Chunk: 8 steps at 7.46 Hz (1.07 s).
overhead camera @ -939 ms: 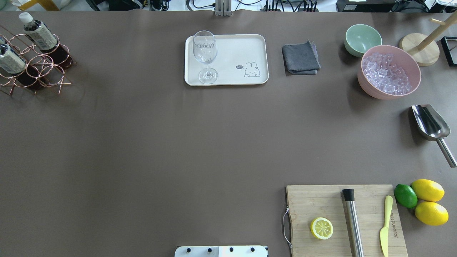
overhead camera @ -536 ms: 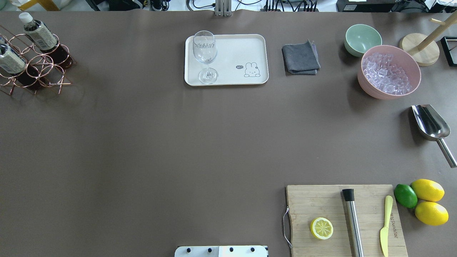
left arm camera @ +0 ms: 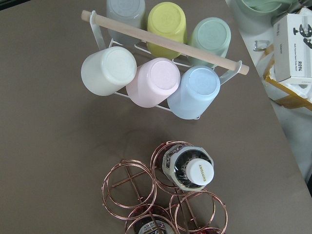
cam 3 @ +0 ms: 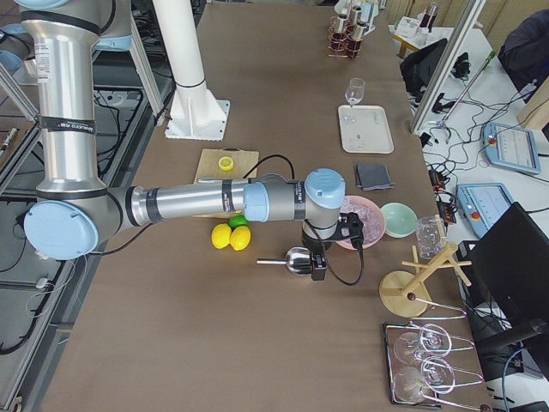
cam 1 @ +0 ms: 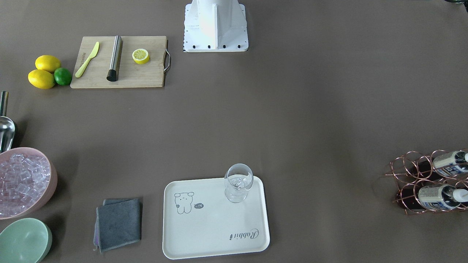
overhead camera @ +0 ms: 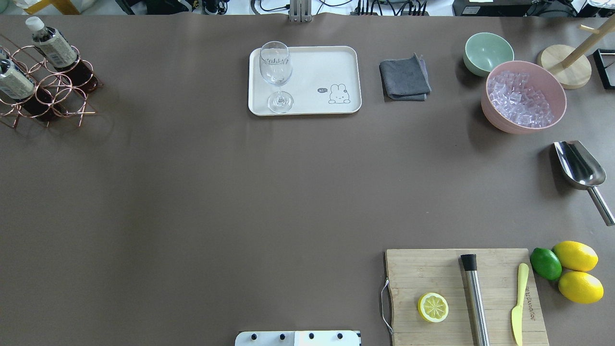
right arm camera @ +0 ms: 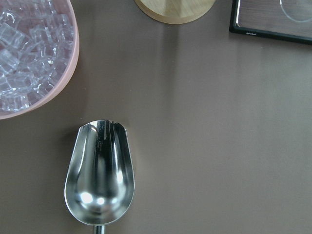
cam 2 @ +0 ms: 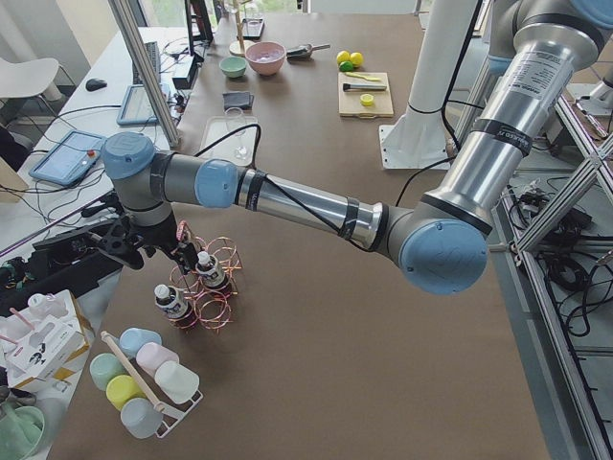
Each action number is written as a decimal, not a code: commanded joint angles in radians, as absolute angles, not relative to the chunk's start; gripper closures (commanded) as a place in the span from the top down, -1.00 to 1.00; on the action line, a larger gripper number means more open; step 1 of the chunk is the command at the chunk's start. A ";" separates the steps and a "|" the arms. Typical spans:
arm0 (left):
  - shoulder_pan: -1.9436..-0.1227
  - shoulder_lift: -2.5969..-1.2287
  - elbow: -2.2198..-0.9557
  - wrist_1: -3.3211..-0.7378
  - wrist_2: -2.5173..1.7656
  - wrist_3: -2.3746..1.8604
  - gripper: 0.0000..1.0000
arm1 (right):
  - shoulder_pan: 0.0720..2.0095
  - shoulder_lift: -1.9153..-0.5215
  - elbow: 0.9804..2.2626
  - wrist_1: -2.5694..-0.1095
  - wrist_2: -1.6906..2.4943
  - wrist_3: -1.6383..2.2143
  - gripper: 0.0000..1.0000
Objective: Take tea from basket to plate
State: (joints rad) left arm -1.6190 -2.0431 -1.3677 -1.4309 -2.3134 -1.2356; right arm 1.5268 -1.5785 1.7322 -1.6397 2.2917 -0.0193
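Note:
Two tea bottles [overhead camera: 53, 45] [overhead camera: 14, 81] with white caps stand in the copper wire basket [overhead camera: 62, 91] at the table's far left. The left wrist view looks straight down on one tea cap [left arm camera: 197, 173] in a basket ring [left arm camera: 129, 187]. My left gripper [cam 2: 158, 251] hangs just over the basket; it is open. The cream plate [overhead camera: 317, 72] lies at the far middle with a wine glass [overhead camera: 276, 72] on its left part. My right gripper [cam 3: 319, 270] hovers over the steel scoop [right arm camera: 100, 175]; it is open.
A rack of pastel cups [left arm camera: 161, 48] stands just beyond the basket. A grey cloth [overhead camera: 405, 79], green bowl [overhead camera: 487, 53] and pink bowl of ice [overhead camera: 523, 96] lie right of the plate. The cutting board [overhead camera: 463, 295] with lemon half, steel tube and knife sits near right.

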 commanded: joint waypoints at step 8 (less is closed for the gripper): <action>-1.549 -2.083 -1.293 -1.563 -2.313 -1.813 0.97 | 1.525 -1.575 1.732 -1.641 2.287 -0.018 1.00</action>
